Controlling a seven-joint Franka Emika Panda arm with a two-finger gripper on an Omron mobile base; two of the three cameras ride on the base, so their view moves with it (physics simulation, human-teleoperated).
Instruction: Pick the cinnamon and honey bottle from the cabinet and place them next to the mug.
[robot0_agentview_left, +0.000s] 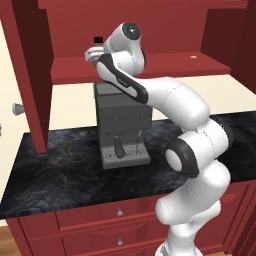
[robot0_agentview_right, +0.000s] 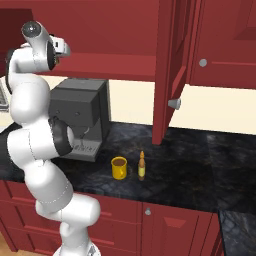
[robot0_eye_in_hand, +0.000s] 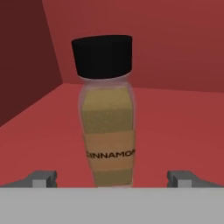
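Dark bench (robot0_agentview_right: 200, 165), lower middle of the right base view: mug (robot0_agentview_right: 119, 168) with honey (robot0_agentview_right: 142, 166) just beside it, done. Cinnamon (robot0_eye_in_hand: 107, 113) remains on the cabinet (robot0_eye_in_hand: 183, 52) shelf, centred between the open claw's (robot0_eye_in_hand: 113, 179) tips, ungrasped.

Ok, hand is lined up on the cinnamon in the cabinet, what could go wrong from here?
The hand is open, fingers wide of the cinnamon jar, which stands tall and narrow on the cabinet shelf; pushing further before closing could topple it or shove it back. On the way out, the arm passes just above the coffee machine. Below, the honey bottle stands close beside the mug, so a careless placement might knock it.
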